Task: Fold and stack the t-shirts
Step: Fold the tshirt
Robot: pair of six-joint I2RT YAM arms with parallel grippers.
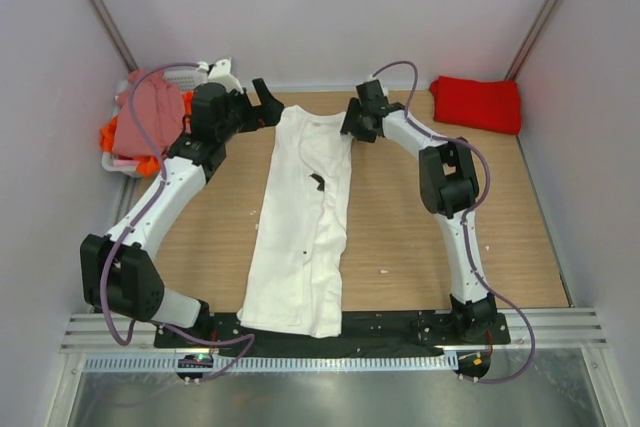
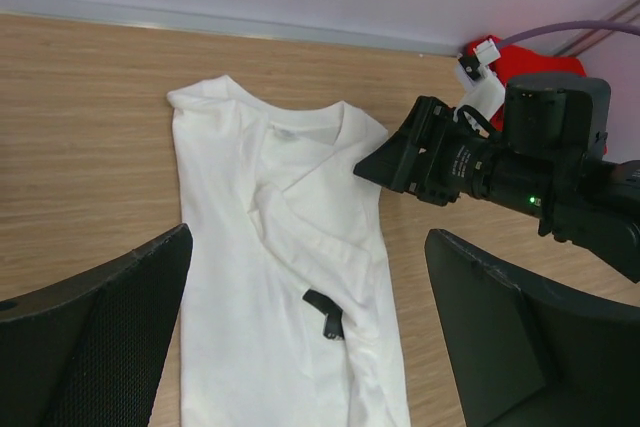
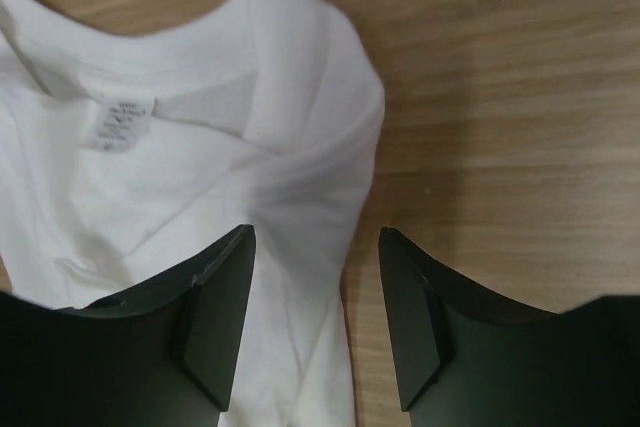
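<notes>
Neck label (image 3: 122,123) inside white t-shirt (image 3: 290,137) collar: print too small to read; nothing else legible

White t-shirt (image 1: 300,237) lies folded lengthwise, collar far; red t-shirt (image 1: 477,104) folded far right.

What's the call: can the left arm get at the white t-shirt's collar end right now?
Probably yes. The left tool hangs open beside the collar end of the white t-shirt, nothing between; the right tool sits at the opposite shoulder, clear of that path.
</notes>
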